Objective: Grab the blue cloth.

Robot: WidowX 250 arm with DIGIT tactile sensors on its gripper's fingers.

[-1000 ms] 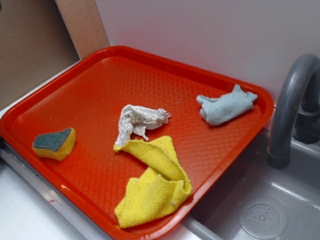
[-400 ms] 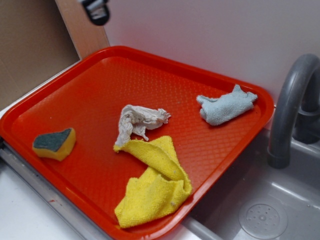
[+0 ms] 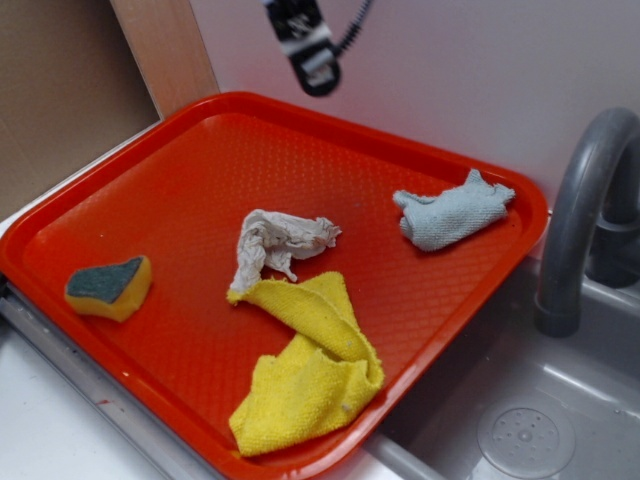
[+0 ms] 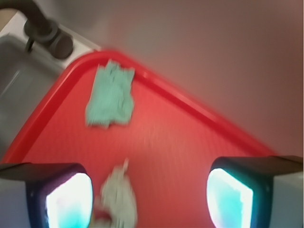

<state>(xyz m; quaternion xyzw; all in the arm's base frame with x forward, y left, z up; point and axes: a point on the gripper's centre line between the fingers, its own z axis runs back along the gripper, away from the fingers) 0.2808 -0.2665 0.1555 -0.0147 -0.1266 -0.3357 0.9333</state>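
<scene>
The blue cloth (image 3: 452,213) is a small pale blue-grey rag lying crumpled near the far right corner of the red tray (image 3: 180,170). In the blurred wrist view the blue cloth (image 4: 110,95) lies ahead and to the left, close to the tray's rim. My gripper (image 3: 316,70) hangs high above the tray's back edge, well to the left of the cloth and far from it. In the wrist view my gripper (image 4: 149,197) is open, its two fingers wide apart with nothing between them.
A white paper-like rag (image 3: 275,245) lies mid-tray, with a larger yellow cloth (image 3: 310,370) in front of it. A yellow-green sponge (image 3: 108,285) sits at the tray's left. A grey faucet (image 3: 585,215) and sink (image 3: 520,420) stand to the right; a white wall is behind.
My gripper has come into the exterior view at the top left and moved right and down, toward the tray's back edge. The cloths and sponge have not moved.
</scene>
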